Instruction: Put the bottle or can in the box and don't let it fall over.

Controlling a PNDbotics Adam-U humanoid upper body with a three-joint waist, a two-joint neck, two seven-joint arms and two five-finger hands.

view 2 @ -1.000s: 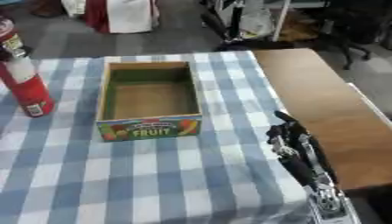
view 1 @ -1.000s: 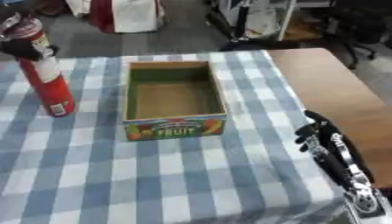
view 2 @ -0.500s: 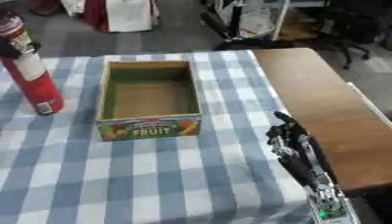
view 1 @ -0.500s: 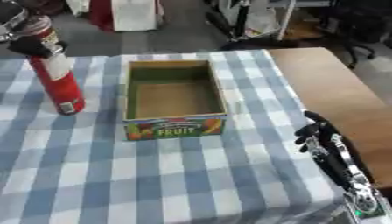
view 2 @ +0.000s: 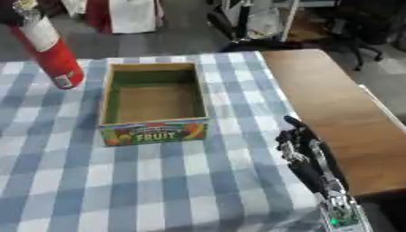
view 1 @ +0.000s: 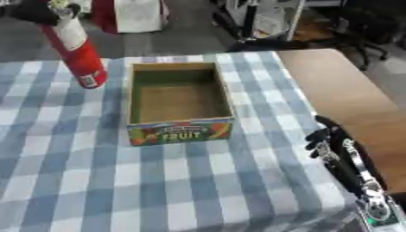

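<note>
Even indoor light, moderately bright, soft blur overall, no glare, faint shadow inside box, red can smeared w/ motion blur, bg out of focus

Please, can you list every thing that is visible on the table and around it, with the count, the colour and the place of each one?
Tall red cylindrical can with white label: one, red and white, held tilted above the table's far left, left of the box.
Open cardboard box with "FRUIT" print on its front: one, brown with green inner walls, centre of the table, nothing inside.
Blue and white checked tablecloth: one, covers most of the table.
Bare wooden table part: one, brown, right of the cloth.
Left hand: one, black, top left corner, closed around the can's top.
Right hand: one, black and silver, lower right at the cloth's edge, idle, fingers relaxed.
</note>
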